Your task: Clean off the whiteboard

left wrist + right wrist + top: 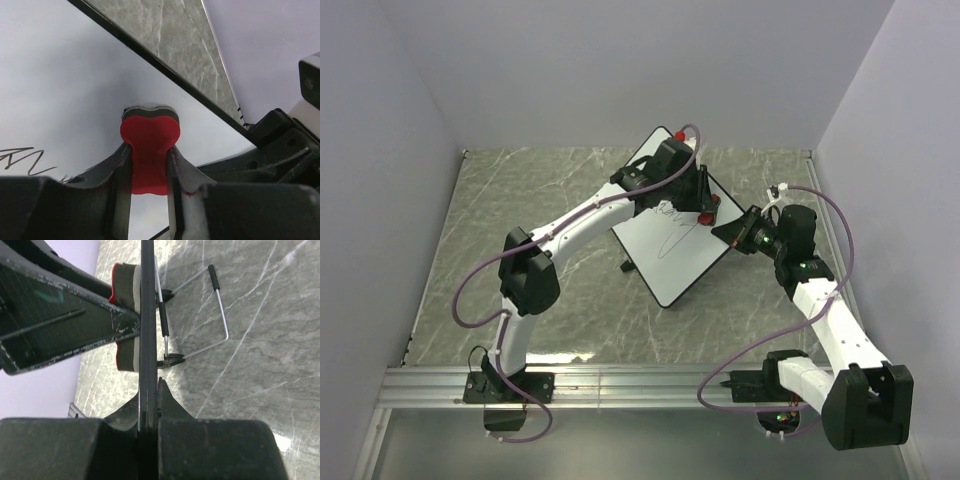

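Beneath it all, grey marble-patterned bench (pixel 520 250). Standing on it, toward the far middle and turned corner-on: whiteboard (pixel 685 262), large, flat and white, with a thin black rim, rounded corners and small black feet at its near edges. Tilted up off the bench on a bent wire stand (pixel 220 315) with black sleeves, seen behind the whiteboard in the right wrist view.

Across the whiteboard's middle, black marker scribble (pixel 672 225): loops, zigzags and one long stroke running toward the near corner. Not readable as letters or words. In the left wrist view, a zigzag tail of the marks at the left, with plain white around it.

Reaching over the whiteboard's far left edge, left arm (pixel 570 222). Left end effector (pixel 150 155) closed hard on the eraser (pixel 150 140): red body squeezed to a waist between the two fingers, grey-and-black pad face laid against the whiteboard. From above, only a red spot near the whiteboard's right edge.

To the right of the whiteboard, right arm (pixel 830 320). Right end effector (pixel 148 390) clamped fully onto the whiteboard's right rim, the thin black edge running straight up from between its fingers. In that view, eraser pad touching the whiteboard's front face on the left, stand on the rear side to the right.
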